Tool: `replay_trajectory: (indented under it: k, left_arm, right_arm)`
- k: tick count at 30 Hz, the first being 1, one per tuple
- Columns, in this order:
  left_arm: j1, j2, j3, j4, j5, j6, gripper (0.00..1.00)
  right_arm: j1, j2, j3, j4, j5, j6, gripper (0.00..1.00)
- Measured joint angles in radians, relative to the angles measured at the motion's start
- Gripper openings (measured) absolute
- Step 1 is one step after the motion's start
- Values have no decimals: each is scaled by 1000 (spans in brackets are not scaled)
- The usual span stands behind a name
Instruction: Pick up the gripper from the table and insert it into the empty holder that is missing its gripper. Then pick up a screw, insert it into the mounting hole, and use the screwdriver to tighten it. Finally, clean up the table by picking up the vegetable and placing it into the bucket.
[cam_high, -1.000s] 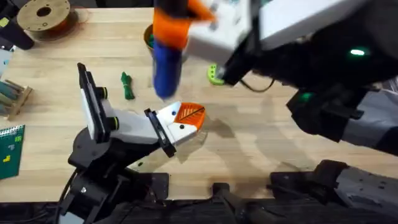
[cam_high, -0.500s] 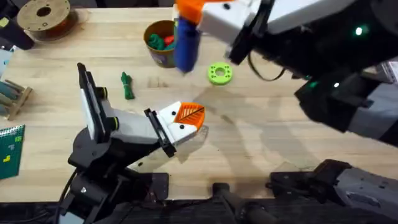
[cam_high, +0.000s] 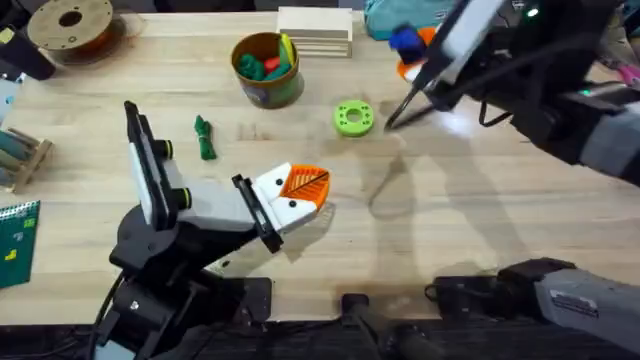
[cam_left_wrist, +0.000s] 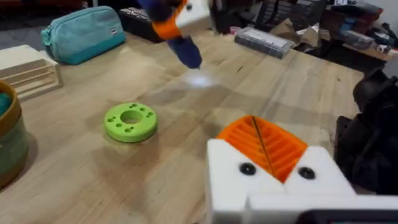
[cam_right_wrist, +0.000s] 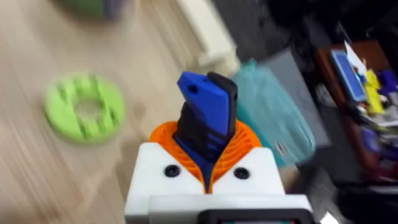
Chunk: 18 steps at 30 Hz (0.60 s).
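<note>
My right jaws (cam_right_wrist: 208, 163) clamp the blue pen-shaped screwdriver (cam_right_wrist: 208, 115), left jaws (cam_left_wrist: 261, 146) together; swinging fast, it could slip.

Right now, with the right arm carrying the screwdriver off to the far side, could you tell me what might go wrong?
The screwdriver is pinched near one end by the right gripper and sticks far out, so it could swing or slip when set down. The teal pouch lies close to its path and might get knocked. The vegetable lies on the table beside the left arm, so a wide reach could push it away from the bucket.
</note>
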Motion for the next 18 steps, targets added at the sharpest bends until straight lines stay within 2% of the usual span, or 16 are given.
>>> replay_trajectory:
  k: [4, 8, 13, 18]
  left_arm:
    - [0, 0, 0, 0, 0, 0, 6]
    - [0, 0, 0, 0, 0, 0, 6]
    - [0, 0, 0, 0, 0, 0, 6]
    - [0, 0, 0, 0, 0, 0, 6]
  right_arm:
    - [-14, 84, 0, -52, 120, -260, 31]
    - [-16, 177, 1, -75, 191, -434, 31]
    - [-16, 280, 2, -79, 222, -530, 31]
    - [-16, 296, 11, -108, 234, -570, 31]
